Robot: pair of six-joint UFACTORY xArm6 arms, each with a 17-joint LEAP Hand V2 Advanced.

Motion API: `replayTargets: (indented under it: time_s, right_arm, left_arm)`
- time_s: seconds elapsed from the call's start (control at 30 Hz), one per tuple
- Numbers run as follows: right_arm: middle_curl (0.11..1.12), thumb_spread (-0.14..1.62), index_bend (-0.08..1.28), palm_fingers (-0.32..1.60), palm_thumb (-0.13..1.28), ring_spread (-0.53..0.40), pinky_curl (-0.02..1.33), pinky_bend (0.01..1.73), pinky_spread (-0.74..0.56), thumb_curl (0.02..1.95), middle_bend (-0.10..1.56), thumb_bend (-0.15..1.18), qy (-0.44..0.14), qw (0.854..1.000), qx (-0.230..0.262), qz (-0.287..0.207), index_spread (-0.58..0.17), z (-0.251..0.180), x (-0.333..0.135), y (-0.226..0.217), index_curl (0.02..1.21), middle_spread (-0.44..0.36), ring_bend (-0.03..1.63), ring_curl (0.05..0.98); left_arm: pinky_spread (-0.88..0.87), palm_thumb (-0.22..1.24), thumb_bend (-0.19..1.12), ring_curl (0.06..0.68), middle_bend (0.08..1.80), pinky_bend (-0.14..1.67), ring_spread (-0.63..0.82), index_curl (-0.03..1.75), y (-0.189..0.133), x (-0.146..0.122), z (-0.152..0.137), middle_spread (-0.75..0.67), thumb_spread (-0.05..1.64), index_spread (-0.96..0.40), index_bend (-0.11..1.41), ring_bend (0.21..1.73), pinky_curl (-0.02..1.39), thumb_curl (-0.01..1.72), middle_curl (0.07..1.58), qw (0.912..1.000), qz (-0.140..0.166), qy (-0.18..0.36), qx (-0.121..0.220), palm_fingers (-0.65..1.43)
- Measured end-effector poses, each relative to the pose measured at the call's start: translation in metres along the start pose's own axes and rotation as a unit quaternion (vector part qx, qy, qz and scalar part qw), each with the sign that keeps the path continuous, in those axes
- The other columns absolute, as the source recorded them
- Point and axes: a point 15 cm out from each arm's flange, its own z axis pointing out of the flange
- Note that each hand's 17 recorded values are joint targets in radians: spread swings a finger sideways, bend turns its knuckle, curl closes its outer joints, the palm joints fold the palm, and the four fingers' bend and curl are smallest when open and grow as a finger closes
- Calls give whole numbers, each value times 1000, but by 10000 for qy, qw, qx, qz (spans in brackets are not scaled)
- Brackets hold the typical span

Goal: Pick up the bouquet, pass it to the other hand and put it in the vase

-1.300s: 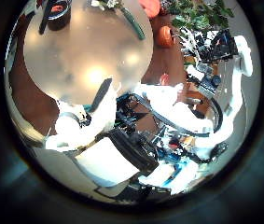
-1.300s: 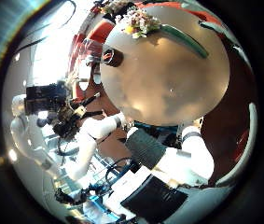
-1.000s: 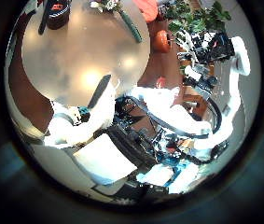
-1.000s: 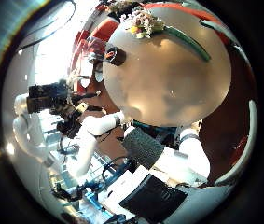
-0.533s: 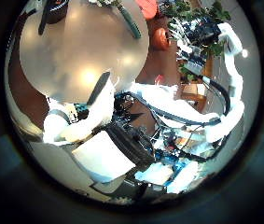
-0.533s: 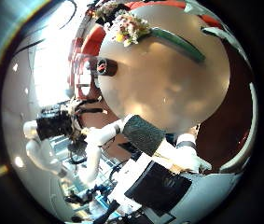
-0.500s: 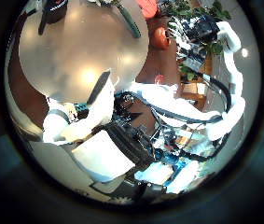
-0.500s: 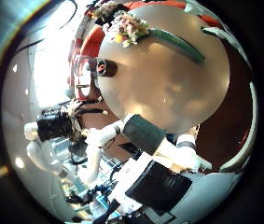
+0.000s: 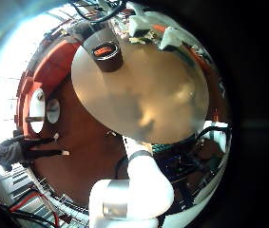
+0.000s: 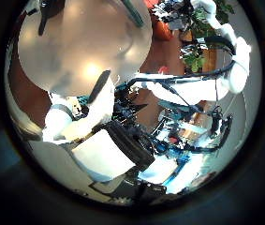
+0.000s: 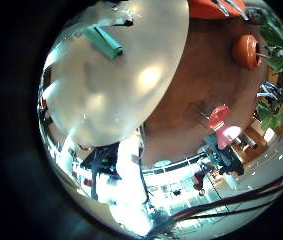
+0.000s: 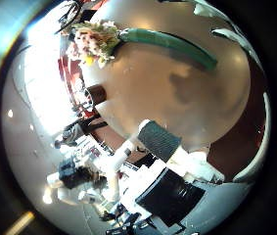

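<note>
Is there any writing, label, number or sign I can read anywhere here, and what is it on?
None can be read.
The round table, the bouquet with its green wrapped stems, and the dark vase show no print.
Any markings on the right hand are too small to read.

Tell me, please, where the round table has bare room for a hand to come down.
The middle of the round table is bare, bordered by the bouquet lying near one edge and the vase standing near another. Only those two edge spots are taken.
</note>
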Motion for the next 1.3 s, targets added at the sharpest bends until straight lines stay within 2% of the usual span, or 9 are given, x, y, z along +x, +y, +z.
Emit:
replayTargets:
  time_s: [0.33,0.5,0.73,0.87,1.0,1.07,1.13,1.3]
  right_arm:
    - [456,1081,187,363,496,-94,-2,812,120,379,524,-17,212,9998,-61,-18,-183,39,-19,-43,362,-49,914,271]
    - [459,1076,196,356,533,-96,-1,806,118,390,517,-14,371,9992,104,84,-191,43,-11,-58,375,-46,908,273]
    - [470,1059,198,412,594,-122,-5,789,86,409,525,-12,770,9967,83,260,-214,61,3,-75,397,-69,932,283]
    - [500,1048,200,602,651,-196,0,824,-35,424,584,-10,782,9966,52,247,-266,64,2,-75,411,-129,1022,312]
    - [545,1025,209,927,710,-251,43,1007,-260,439,642,-12,865,9961,43,195,-350,64,1,-75,440,-198,1111,355]
    - [577,1011,269,1086,754,-265,88,1090,-374,453,668,-8,917,9956,40,181,-402,64,2,-75,486,-232,1122,377]
    - [615,1000,360,1211,789,-261,126,1135,-393,462,728,-5,1003,9948,45,161,-427,64,4,-76,545,-245,1146,406]
    - [741,975,626,1253,913,-249,251,1351,-343,509,927,6,1026,9941,315,130,-480,60,3,-82,735,-266,1248,482]
  left_arm:
    - [369,413,-20,136,195,228,247,430,3,3,1,126,1143,-125,188,602,316,344,385,10000,-13,70,-2,417]
    - [370,407,-21,135,194,225,247,433,4,3,0,123,1146,-126,190,601,318,341,384,9999,-63,123,17,418]
    - [370,406,-20,134,194,223,247,436,9,4,1,121,1148,-126,189,601,321,339,383,9999,-75,131,-20,419]
    - [370,406,-20,133,194,221,247,437,11,4,1,121,1148,-126,188,602,323,339,382,9999,-81,125,-40,419]
    - [370,406,-20,132,195,220,247,438,12,4,1,121,1148,-126,188,602,324,338,382,9999,-82,121,-24,419]
    - [370,406,-20,132,195,220,247,438,12,4,1,121,1148,-126,188,602,325,338,382,9999,-90,134,-14,419]
    - [370,407,-20,132,195,219,247,438,12,5,1,121,1148,-126,188,602,326,338,382,9998,-91,160,-13,419]
    - [371,407,-20,131,195,218,247,439,13,4,1,121,1148,-126,188,603,328,338,381,9998,-107,157,-29,419]
